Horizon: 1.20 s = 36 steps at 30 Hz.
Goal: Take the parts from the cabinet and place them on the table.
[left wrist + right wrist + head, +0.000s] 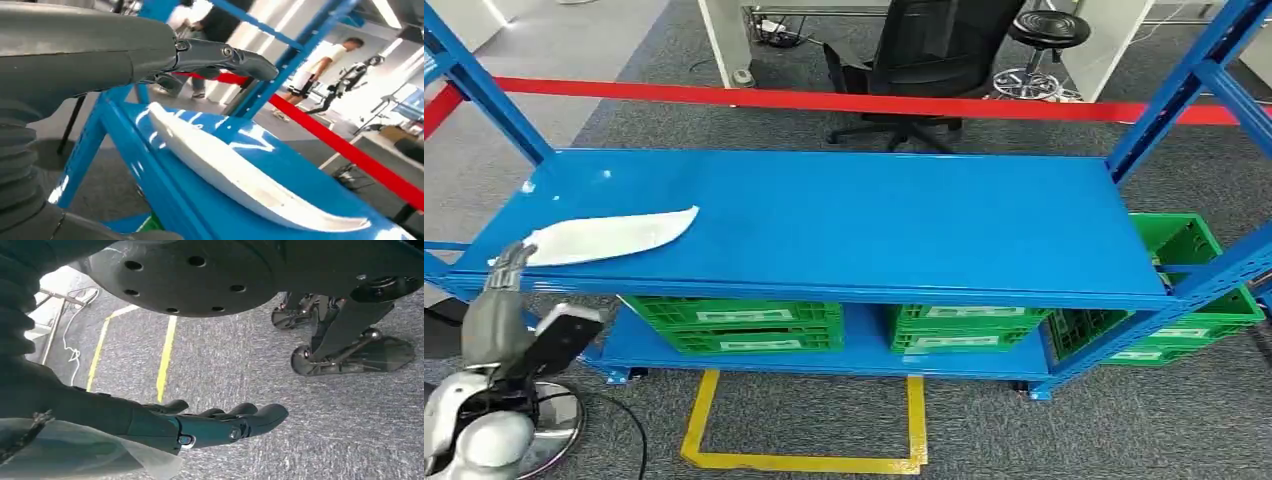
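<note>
Glossy blue metal shelf (874,220), smooth white plastic part (614,236), rough grey carpet (1024,430)

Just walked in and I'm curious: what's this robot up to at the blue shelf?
It is reaching for a long white part lying on the blue shelf. Its left robot hand is at the part's near end, not gripping it yet. The right robot hand hangs open over the carpet, holding nothing.

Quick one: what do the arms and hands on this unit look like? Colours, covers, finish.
The left arm is glossy silver with a rounded joint and a grey block at the wrist. The left hand has a grey ribbed cover and dark grey fingers with small silver screws at the knuckles. The right hand has near-black fingers, also with a silver screw.
</note>
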Tool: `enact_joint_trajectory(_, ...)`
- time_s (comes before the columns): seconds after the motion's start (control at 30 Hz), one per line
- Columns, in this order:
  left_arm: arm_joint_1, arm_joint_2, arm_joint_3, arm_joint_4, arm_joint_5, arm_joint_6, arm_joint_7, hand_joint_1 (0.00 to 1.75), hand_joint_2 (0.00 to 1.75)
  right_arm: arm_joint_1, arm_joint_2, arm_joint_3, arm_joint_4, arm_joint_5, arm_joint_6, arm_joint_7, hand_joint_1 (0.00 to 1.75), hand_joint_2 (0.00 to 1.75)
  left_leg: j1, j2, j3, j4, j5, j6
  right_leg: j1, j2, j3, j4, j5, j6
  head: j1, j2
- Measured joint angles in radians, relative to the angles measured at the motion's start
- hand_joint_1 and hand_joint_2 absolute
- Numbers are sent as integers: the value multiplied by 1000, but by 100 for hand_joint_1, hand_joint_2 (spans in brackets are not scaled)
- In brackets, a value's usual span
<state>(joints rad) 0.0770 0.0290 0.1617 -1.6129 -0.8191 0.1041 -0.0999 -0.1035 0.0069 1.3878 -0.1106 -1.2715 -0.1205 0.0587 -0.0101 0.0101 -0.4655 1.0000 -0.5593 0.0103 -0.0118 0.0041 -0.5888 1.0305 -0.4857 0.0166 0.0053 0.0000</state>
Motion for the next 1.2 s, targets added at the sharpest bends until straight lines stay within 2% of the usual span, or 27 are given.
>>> enact_joint_trajectory(0.43,-189,123,-118,93,-277,-90,270,0,175,-6,0,35,3,-27,16,0,0,175,0,0,0,0,1,-1,0,1,0,0,0,0,0,0)
enact_joint_trajectory(0.63,-232,150,-143,133,-352,-129,337,0,175,-9,0,50,4,-32,21,0,0,175,0,0,0,0,1,-1,0,1,0,0,0,0,0,0)
enact_joint_trajectory(0.93,-353,193,-174,266,-342,-246,354,0,175,-15,0,67,4,-36,24,0,0,175,0,0,1,0,1,-1,0,2,0,0,1,0,0,0)
enact_joint_trajectory(1.2,-426,207,-211,414,-333,-246,373,0,175,-18,0,82,4,-35,27,0,0,175,0,1,1,0,1,-1,0,3,0,1,1,-1,0,0)
